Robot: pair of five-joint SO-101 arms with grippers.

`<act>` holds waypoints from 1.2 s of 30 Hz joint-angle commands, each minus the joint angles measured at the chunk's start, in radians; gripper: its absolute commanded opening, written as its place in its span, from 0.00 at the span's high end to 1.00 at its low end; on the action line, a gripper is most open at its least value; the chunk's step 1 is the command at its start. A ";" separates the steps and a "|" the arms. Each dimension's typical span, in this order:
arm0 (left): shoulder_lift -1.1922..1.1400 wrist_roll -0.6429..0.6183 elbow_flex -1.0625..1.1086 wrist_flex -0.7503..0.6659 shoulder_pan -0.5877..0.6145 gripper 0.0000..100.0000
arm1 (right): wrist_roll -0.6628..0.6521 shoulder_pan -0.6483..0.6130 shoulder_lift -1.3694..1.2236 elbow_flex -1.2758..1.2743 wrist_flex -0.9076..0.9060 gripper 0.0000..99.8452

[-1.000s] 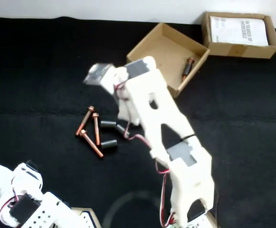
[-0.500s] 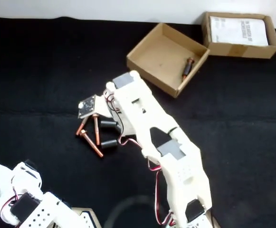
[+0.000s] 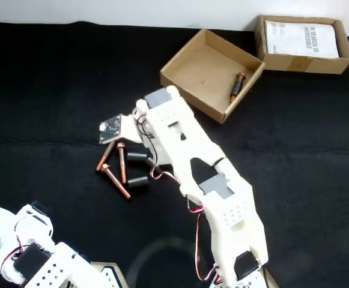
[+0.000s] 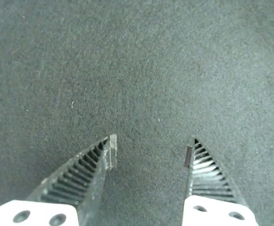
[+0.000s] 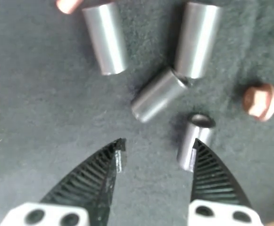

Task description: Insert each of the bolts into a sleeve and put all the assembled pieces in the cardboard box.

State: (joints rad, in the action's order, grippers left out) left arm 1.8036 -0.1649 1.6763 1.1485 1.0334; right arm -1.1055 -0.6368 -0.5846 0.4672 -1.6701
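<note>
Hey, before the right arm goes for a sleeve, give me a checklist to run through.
1. Right end effector open: ok.
2. Nearest sleeve centred between its fingers: not ok, it sits at one fingertip.
3. Loose bolts close by on the table: ok.
4. Box open with room inside: ok.
5. Left end effector clear of the pile: ok.

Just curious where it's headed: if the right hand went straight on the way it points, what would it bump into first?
Probably the sleeve right by one finger of the open right hand, though another sleeve lies just ahead and depth is hard to judge.
</note>
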 commanded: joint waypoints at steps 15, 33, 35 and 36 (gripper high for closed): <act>0.008 -0.005 0.018 -0.014 0.004 0.76 | -0.041 0.065 -0.087 0.124 0.044 0.80; 0.010 -0.003 0.018 -0.014 0.001 0.76 | -0.035 0.074 -0.278 0.124 0.188 0.99; 0.010 -0.003 0.018 -0.014 0.001 0.76 | -0.035 0.076 -0.274 0.125 0.185 0.99; 0.010 -0.003 0.018 -0.014 0.001 0.76 | -0.035 0.076 -0.266 0.131 0.183 0.99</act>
State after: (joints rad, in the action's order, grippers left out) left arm 1.8036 -0.1649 1.6778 1.1485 1.0334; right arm -1.1347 -0.5631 -0.8424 0.5961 -1.4845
